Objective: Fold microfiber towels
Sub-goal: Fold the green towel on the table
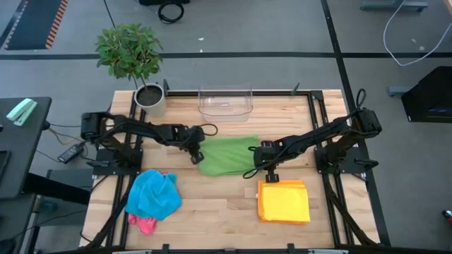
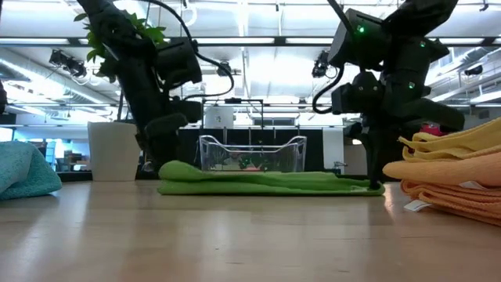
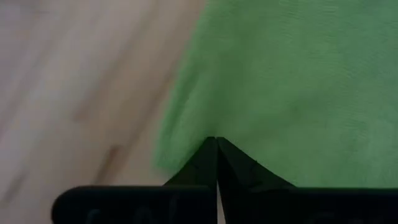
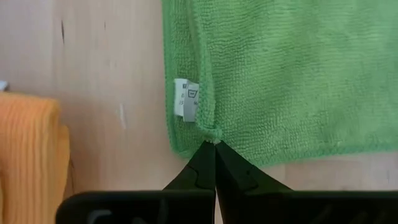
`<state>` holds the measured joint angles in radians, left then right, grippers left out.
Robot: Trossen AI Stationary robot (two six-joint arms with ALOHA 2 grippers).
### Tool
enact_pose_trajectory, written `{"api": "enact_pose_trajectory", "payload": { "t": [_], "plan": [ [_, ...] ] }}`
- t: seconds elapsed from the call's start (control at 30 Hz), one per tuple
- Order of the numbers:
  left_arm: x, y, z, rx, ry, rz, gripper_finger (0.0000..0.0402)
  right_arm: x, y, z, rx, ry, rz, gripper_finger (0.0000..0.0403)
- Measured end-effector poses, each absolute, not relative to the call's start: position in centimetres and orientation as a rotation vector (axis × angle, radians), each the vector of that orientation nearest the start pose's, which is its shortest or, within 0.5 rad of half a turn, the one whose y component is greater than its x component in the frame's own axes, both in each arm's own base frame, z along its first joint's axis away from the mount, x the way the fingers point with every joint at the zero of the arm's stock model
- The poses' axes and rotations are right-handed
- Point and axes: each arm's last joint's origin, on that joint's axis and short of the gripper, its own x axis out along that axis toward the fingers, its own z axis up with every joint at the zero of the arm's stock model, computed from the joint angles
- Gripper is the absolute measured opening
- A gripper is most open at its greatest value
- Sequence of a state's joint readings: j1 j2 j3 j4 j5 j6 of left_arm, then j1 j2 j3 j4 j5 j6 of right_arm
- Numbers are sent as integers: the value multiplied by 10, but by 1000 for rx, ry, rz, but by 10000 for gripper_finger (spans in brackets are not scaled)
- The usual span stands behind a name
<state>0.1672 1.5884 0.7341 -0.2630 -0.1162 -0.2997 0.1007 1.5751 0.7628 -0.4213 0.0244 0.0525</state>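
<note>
A green microfiber towel (image 1: 227, 156) lies folded flat at the table's middle, also in the low view (image 2: 266, 182). My left gripper (image 1: 196, 155) is shut at the towel's left edge (image 3: 186, 124). My right gripper (image 1: 256, 168) is shut at its near right corner, beside a white label (image 4: 186, 98). A stack of folded yellow and orange towels (image 1: 283, 202) lies near the right front. A crumpled blue towel (image 1: 154, 194) lies on a pink one (image 1: 145, 224) at the left front. My left gripper has its shut fingertips (image 3: 205, 155) on the green towel's left edge (image 3: 214, 132), coming from above and from the table's left. The fingers hide the contact itself. The towel lies flat on the table there. My right gripper pinches the green towel's near right corner (image 4: 213, 132) between its fingertips, where the upper layer's hem puckers into a small bump. The fingers point down from above (image 2: 374, 176). The towel lies flat on the table, slack.
A clear plastic bin (image 1: 226, 101) stands at the far middle, and a potted plant (image 1: 149, 97) at the far left. Bare wood (image 1: 219, 204) shows between the blue towel and the yellow stack. Black frame rails run along both table sides.
</note>
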Motion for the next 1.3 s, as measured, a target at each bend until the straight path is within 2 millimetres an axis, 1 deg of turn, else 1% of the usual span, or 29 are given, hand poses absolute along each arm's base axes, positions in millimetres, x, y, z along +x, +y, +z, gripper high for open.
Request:
{"api": "enact_pose_trajectory", "payload": {
  "t": [0.1,0.17,0.27,0.43,0.57,0.73,0.83,0.93,1.0,1.07,1.1,1.17,1.2,1.23,1.27,1.3],
  "plan": [
    [262,55,142,-295,1082,476,11,264,26,138,-30,1236,37,5],
    [261,56,148,-300,1054,472,7,266,26,137,-29,1230,37,5],
    [263,55,158,-320,990,427,5,268,27,138,-25,1206,41,5],
    [267,50,160,-357,965,340,16,274,27,152,-15,1152,48,16],
    [268,43,157,-351,977,308,6,277,27,164,16,1153,44,46],
    [270,37,158,-342,967,282,13,276,26,180,96,1253,86,95],
    [271,37,158,-342,964,280,8,277,25,187,160,1277,90,125],
    [271,37,159,-349,959,279,6,281,18,192,189,1262,58,152],
    [272,36,159,-368,952,276,10,288,8,194,219,1177,2,160],
    [273,34,158,-372,951,262,12,296,-6,194,279,1064,-55,147],
    [275,33,156,-379,952,259,10,297,-15,191,312,1038,-85,129],
    [276,29,150,-408,976,249,6,295,-28,180,366,1033,-118,77],
    [278,26,147,-427,982,232,5,291,-33,174,386,1041,-130,46],
    [280,22,143,-434,996,210,6,288,-35,169,401,1043,-129,24],
    [281,18,139,-434,1008,192,8,287,-35,165,411,1032,-128,13],
    [282,13,136,-432,1028,180,10,285,-35,160,421,1025,-132,12]
  ]
}}
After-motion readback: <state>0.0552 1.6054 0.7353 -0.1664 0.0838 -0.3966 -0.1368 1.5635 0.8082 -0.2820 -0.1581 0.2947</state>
